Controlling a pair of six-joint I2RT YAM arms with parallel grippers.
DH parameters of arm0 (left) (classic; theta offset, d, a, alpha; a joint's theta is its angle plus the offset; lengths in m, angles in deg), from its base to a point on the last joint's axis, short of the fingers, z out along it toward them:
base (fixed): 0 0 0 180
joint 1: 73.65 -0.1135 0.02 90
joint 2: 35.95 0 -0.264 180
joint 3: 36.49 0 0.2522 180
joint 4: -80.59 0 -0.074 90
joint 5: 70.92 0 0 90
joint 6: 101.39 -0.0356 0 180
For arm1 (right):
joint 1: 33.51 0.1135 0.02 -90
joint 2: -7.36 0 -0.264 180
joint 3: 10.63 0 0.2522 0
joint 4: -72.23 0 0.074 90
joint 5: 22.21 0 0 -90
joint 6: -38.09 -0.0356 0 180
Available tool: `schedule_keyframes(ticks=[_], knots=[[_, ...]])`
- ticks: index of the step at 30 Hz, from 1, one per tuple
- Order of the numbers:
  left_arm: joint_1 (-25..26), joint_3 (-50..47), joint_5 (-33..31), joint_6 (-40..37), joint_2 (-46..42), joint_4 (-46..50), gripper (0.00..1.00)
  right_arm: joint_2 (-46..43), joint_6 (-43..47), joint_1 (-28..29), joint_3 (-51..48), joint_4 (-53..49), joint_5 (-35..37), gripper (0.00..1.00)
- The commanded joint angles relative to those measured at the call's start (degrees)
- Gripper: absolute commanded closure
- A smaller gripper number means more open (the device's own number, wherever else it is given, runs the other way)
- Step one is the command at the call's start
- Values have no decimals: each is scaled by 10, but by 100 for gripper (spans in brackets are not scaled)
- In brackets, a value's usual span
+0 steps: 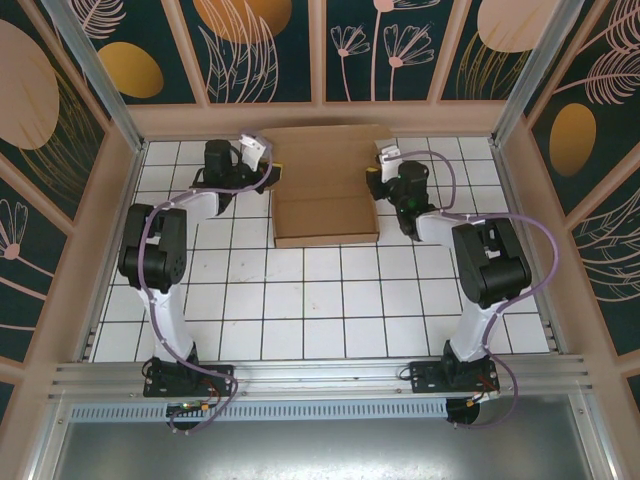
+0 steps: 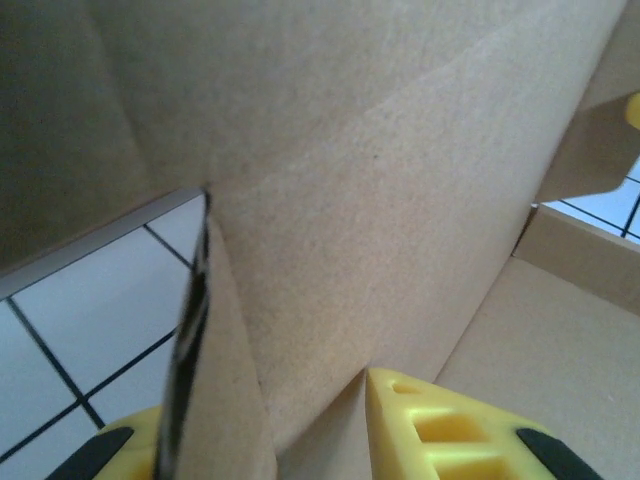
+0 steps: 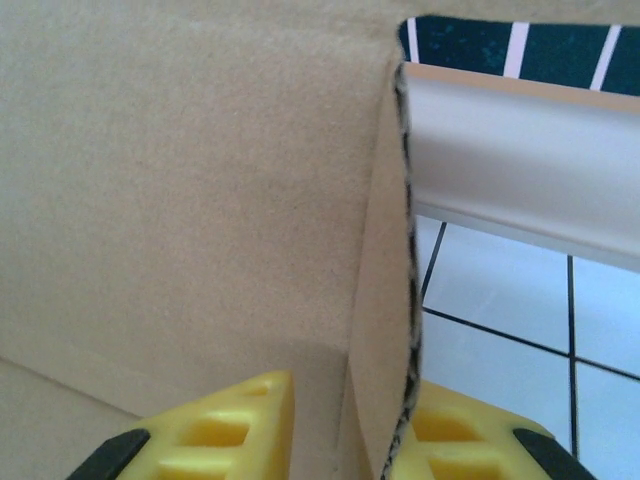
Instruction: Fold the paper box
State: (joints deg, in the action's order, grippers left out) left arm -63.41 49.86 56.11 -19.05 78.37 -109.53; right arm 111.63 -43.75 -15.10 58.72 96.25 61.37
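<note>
The paper box (image 1: 325, 200) is plain brown cardboard, lying at the back middle of the tiled floor with its rear panel raised toward the back wall. My left gripper (image 1: 272, 176) is at its left rear corner. In the left wrist view that gripper (image 2: 265, 440) is open, and an upright flap (image 2: 215, 380) stands between the yellow fingers (image 2: 450, 430), against the left one and apart from the right. My right gripper (image 1: 378, 180) is at the right rear corner. It (image 3: 350, 430) straddles a side wall (image 3: 380, 300), which touches the right finger (image 3: 460, 440) with a gap on the left.
The white tiled floor (image 1: 320, 300) stretches open in front of the box. The back wall rail (image 3: 520, 180) runs close behind the right gripper. Low beige walls (image 1: 130, 200) close off both sides.
</note>
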Motion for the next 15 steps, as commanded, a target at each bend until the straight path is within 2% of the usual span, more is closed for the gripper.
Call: schedule_keyframes(ticks=[1,4,5,7,11,15], knots=[[28,-38,-27,61,-39,-58,72,-22,-51,37,-23,41,23,76],[29,-63,-88,81,-63,-53,67,-36,-48,53,-40,55,70,88],[29,-70,-107,75,-72,-43,63,-40,-47,52,-44,57,89,92],[29,-78,-117,45,-90,-17,63,-48,-32,49,-49,54,98,95],[12,-101,-60,0,-121,0,62,-60,5,27,-55,39,37,99],[-29,-90,9,25,-113,-3,64,-70,20,-4,-58,20,-32,100]])
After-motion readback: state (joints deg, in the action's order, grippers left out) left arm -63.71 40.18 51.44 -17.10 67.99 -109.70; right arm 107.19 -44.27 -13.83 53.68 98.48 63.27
